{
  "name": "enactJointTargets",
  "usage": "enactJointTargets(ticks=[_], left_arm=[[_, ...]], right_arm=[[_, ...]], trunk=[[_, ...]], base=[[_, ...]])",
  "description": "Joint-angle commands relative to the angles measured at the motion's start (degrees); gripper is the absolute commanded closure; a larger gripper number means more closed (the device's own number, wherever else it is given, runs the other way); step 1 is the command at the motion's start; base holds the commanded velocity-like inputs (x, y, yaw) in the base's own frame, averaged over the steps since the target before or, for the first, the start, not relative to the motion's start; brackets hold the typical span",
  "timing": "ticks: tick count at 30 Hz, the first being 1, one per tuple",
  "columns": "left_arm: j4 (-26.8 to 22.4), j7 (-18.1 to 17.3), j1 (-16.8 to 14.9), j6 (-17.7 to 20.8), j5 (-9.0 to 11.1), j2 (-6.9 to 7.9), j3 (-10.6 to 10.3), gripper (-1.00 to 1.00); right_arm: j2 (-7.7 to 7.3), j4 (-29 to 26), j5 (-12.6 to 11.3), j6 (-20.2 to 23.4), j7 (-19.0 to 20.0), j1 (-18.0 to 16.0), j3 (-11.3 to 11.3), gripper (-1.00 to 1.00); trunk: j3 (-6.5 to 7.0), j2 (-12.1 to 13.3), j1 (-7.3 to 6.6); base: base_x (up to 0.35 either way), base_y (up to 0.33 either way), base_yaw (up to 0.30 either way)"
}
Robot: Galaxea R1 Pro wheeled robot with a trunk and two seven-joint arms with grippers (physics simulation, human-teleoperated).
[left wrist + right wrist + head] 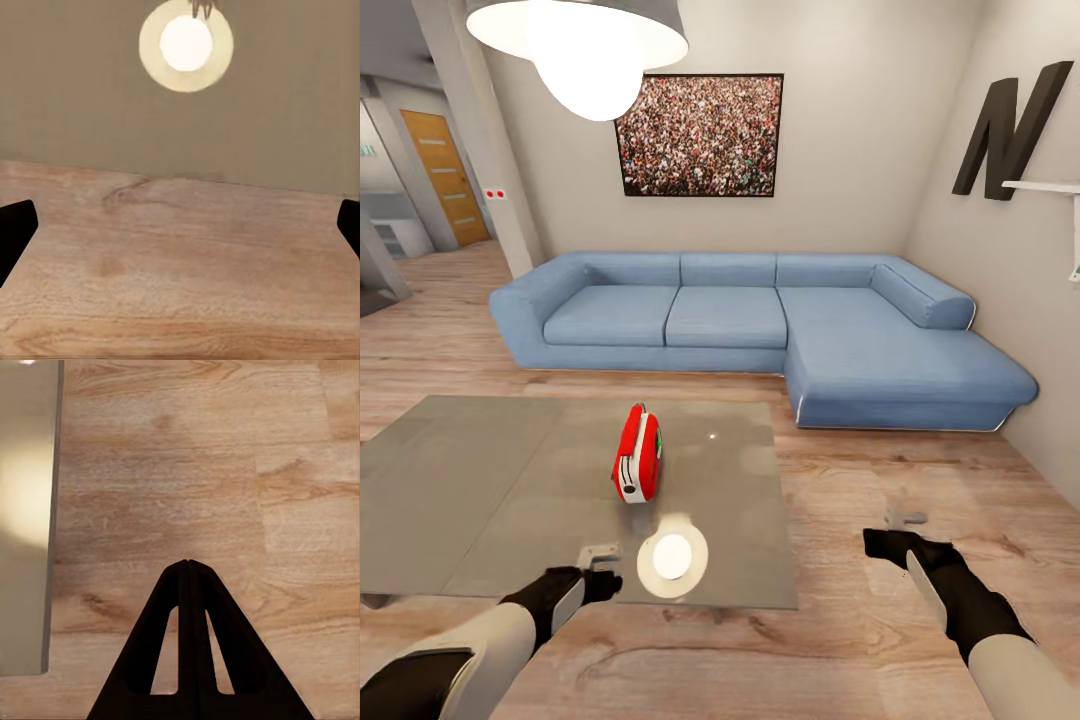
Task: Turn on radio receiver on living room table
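The radio receiver (637,456), red-fronted with a white back and thin wire handle, stands upright on its edge near the middle of the low glossy grey table (480,480). My left gripper (600,556) hovers over the table's near edge, a short way in front of the radio and apart from it. In the left wrist view its fingers (15,232) sit wide at the picture's sides, open, over the table edge (75,90). My right gripper (905,520) hangs over the wood floor right of the table. Its fingers (187,585) are pressed together, shut and empty, beside the table's edge (26,547).
A blue L-shaped sofa (760,320) stands behind the table against beige walls with a framed crowd picture (700,135) and a dark letter N (1010,120). A hanging lamp (590,50) mirrors on the tabletop (186,45). Pillar (480,130) and wooden door (445,175) stand far left.
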Motion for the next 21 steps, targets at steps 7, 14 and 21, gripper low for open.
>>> enactJointTargets(ticks=[7, 14, 21], left_arm=[[0.87, 0.01, 2.93, -3.88, -0.05, 0.48, 0.00, -1.00], [1.58, 0.00, 4.75, -6.89, -0.02, 0.61, 0.00, -1.00], [1.63, 0.00, 7.00, -8.17, -0.11, 0.70, -0.02, -1.00]], right_arm=[[0.74, 6.60, 0.04, -5.56, 0.05, -0.01, 0.00, 1.00], [1.73, 13.57, 0.13, -11.86, 0.05, -0.01, 0.06, 1.00], [2.63, 22.04, 0.28, -19.50, 0.05, -0.01, 0.17, 1.00]], trunk=[[0.00, 0.00, 0.00], [0.00, 0.00, 0.00], [0.00, 0.00, 0.00]], base=[[0.000, 0.000, 0.000], [0.000, 0.000, 0.000], [0.000, 0.000, 0.000]])
